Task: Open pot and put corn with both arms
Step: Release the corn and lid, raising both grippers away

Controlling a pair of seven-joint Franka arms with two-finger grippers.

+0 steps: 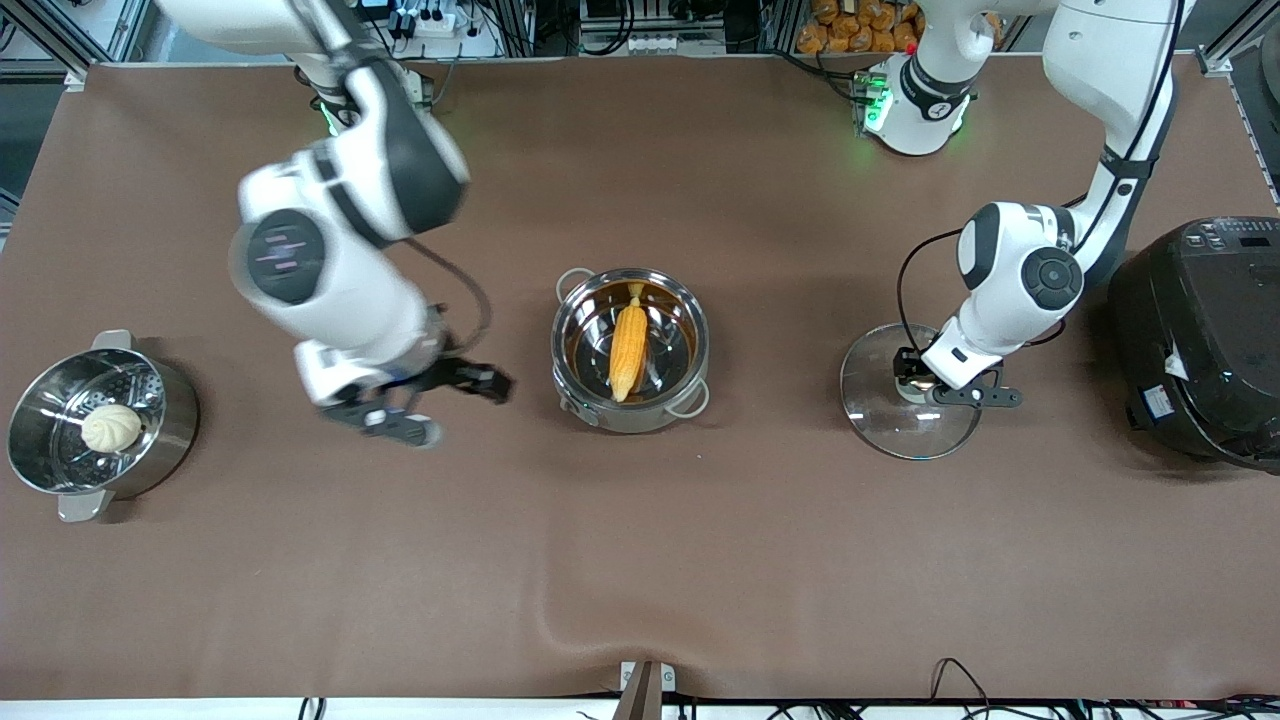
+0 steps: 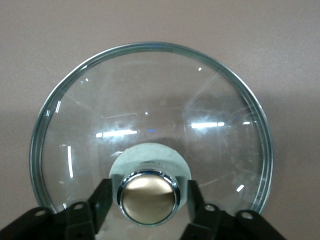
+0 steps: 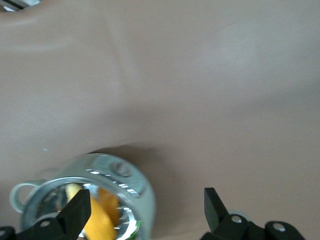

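Note:
The steel pot (image 1: 562, 345) stands uncovered at the middle of the table, and the yellow corn (image 1: 628, 348) lies inside it. The glass lid (image 1: 900, 425) lies flat on the table toward the left arm's end. My left gripper (image 1: 935, 385) is low over the lid. In the left wrist view (image 2: 149, 189) its fingers (image 2: 102, 197) stand open on either side of the lid's knob (image 2: 148, 202), with a small gap to it. My right gripper (image 1: 455, 405) is open and empty over the table beside the pot. The right wrist view (image 3: 146, 200) shows the pot (image 3: 137, 187) and the corn (image 3: 97, 220).
A steel pot with flat handles and a perforated insert (image 1: 40, 455) holds a white bun (image 1: 111, 427) at the right arm's end. A big black cooker (image 1: 1200, 340) stands at the left arm's end, close to the lid.

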